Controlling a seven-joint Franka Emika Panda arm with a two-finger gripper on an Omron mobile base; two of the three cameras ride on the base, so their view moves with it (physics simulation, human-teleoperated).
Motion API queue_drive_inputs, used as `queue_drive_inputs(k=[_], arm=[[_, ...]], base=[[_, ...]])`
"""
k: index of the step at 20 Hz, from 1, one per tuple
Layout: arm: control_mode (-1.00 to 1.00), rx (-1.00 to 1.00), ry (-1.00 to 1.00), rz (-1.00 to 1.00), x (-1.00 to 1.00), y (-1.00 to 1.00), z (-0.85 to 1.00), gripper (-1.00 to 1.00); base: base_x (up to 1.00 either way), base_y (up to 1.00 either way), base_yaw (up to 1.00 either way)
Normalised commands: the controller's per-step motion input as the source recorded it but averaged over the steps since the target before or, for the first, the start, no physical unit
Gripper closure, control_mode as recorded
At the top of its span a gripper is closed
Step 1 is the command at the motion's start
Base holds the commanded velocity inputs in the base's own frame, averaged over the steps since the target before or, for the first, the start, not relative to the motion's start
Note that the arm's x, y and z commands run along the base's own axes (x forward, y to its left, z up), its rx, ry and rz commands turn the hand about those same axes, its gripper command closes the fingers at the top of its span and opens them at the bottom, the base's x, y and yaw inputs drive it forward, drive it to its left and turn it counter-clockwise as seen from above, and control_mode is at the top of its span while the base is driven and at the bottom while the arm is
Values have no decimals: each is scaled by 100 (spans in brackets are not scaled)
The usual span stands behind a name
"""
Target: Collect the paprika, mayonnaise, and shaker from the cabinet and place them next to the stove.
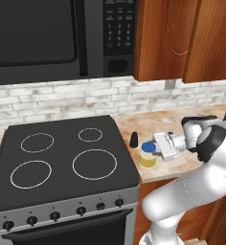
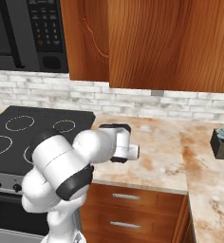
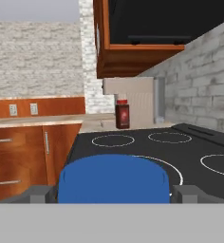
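Note:
The mayonnaise (image 1: 147,160), a pale yellow jar with a blue lid, stands on the counter just right of the stove (image 1: 62,158). My gripper (image 1: 153,147) reaches level from the right, open, a finger on each side of the lid with a thin gap. In the hand view the blue lid of the mayonnaise (image 3: 114,175) sits between the fingertips (image 3: 40,193) of the gripper (image 3: 113,192). The black shaker (image 1: 133,139) stands upright a little behind the jar, near the stove's edge. The paprika (image 3: 122,114) stands on the counter beyond the stove's far side. The cabinet (image 1: 167,38) hangs above.
A black microwave (image 1: 38,38) hangs over the stove. A plant in a dark pot (image 2: 223,140) sits at the right end of the counter (image 2: 161,156). Drawers (image 2: 126,197) lie below. A brick wall backs the counter.

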Motion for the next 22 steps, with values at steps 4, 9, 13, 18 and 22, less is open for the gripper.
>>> queue_drive_inputs(k=[4, 9, 13, 18, 22], arm=[[-100, 0, -1, 2, 23, 0, -19, 100], [-100, 0, -1, 2, 17, 0, -22, 100], [-100, 0, -6, 1, -16, 0, -27, -100], [-100, 0, -14, 0, -30, 0, 2, -100], [-100, 0, -3, 0, 4, 0, 22, -100]], base=[[0, 0, 0], [0, 0, 0], [0, 0, 0], [0, 0, 0], [0, 0, 0]])
